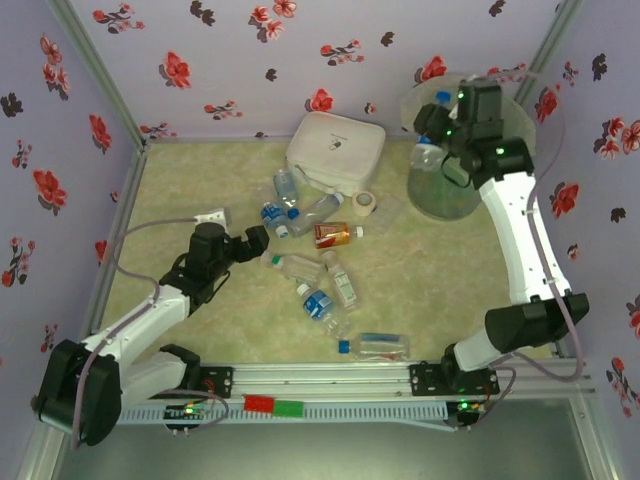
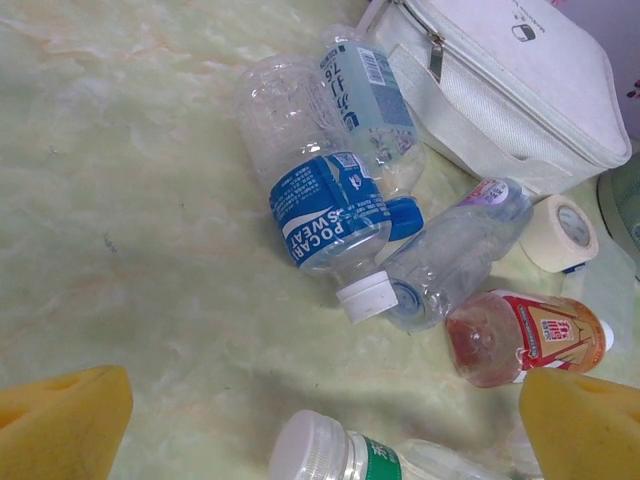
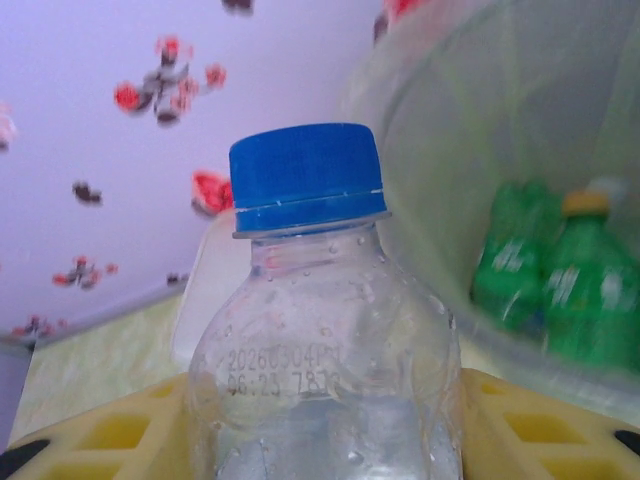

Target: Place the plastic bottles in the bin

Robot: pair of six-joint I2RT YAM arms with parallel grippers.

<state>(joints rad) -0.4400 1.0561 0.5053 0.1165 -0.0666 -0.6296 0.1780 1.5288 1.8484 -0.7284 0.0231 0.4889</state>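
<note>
One clear bottle (image 1: 428, 153) with a blue cap is pinched in the right gripper (image 1: 436, 125), yellow fingers (image 3: 560, 420) snug on both sides of its body. It is held up at the left rim of the bin (image 1: 445, 200) at the back right of the table. Green bottles (image 3: 545, 275) with yellow caps show through the bin wall. The left gripper (image 1: 258, 240) is low over the table, its yellow pads (image 2: 60, 420) spread wide with nothing between them. Just ahead of it lies a loose cluster: a blue-label bottle (image 2: 325, 205), other clear ones, an amber bottle (image 2: 525, 335). More bottles are scattered toward the near edge. White box (image 1: 335, 150) and tape roll (image 1: 365, 203) sit behind the cluster.
</note>
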